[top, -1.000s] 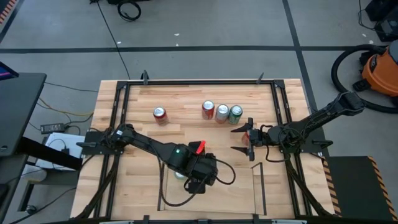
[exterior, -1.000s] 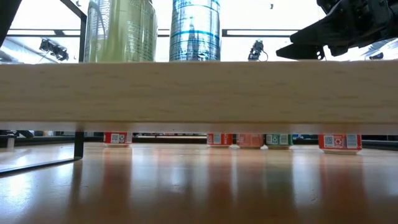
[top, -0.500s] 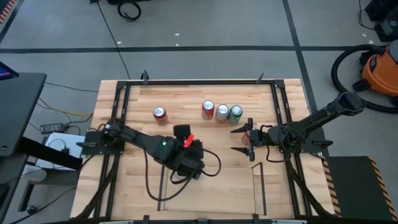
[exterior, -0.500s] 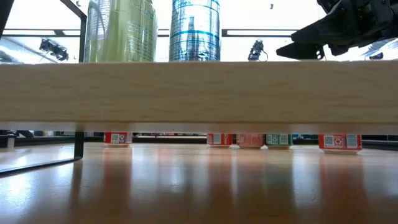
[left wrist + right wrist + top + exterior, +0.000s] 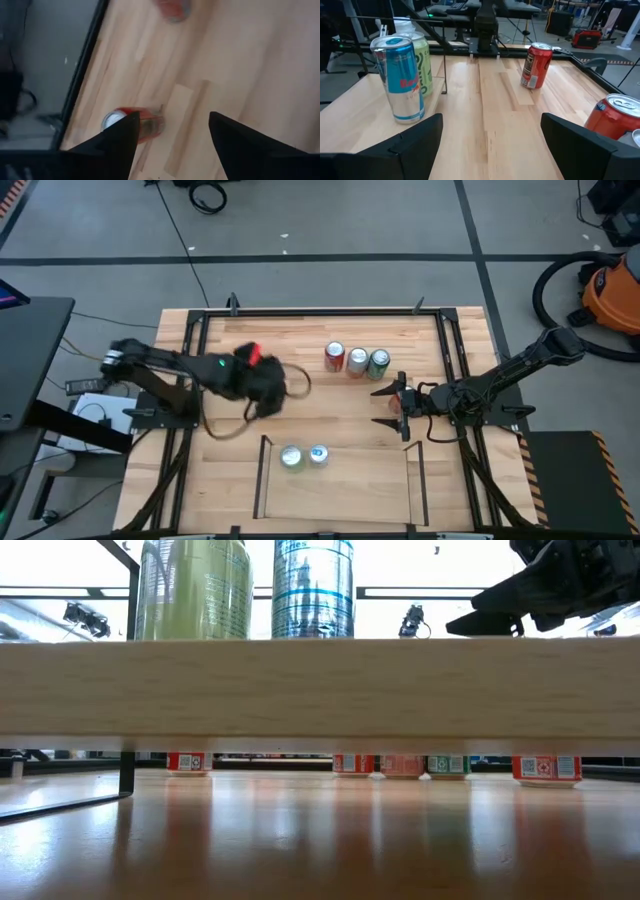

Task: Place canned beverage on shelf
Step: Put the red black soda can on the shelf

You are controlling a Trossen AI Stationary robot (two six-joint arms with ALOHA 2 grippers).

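The shelf (image 5: pixel 264 480) stands at the table's near edge; its wood floor (image 5: pixel 320 690) crosses the middle of the low view. A green can (image 5: pixel 291 457) and a blue can (image 5: pixel 318 454) stand upright on it, and they show in the right wrist view (image 5: pixel 422 62) (image 5: pixel 400 80). My left gripper (image 5: pixel 173 115) is open and empty above the table's far left (image 5: pixel 268 383). A lone red can (image 5: pixel 132 125) stands on the table just beside one of its fingers; my arm hides that can in the high view. My right gripper (image 5: pixel 382 405) is open and empty at mid-right.
A red can (image 5: pixel 335 357), a pale can (image 5: pixel 357 361) and a green can (image 5: pixel 379 362) stand in a row at the far middle. The low view shows one more red can (image 5: pixel 546 768) to the right. A black metal frame (image 5: pixel 190 380) borders the tabletop.
My left gripper has drawn back from over the shelf at the near edge and swung toward the table's far left, ending above the lone red can. The green and blue cans stay upright on the shelf and now show in the high view.
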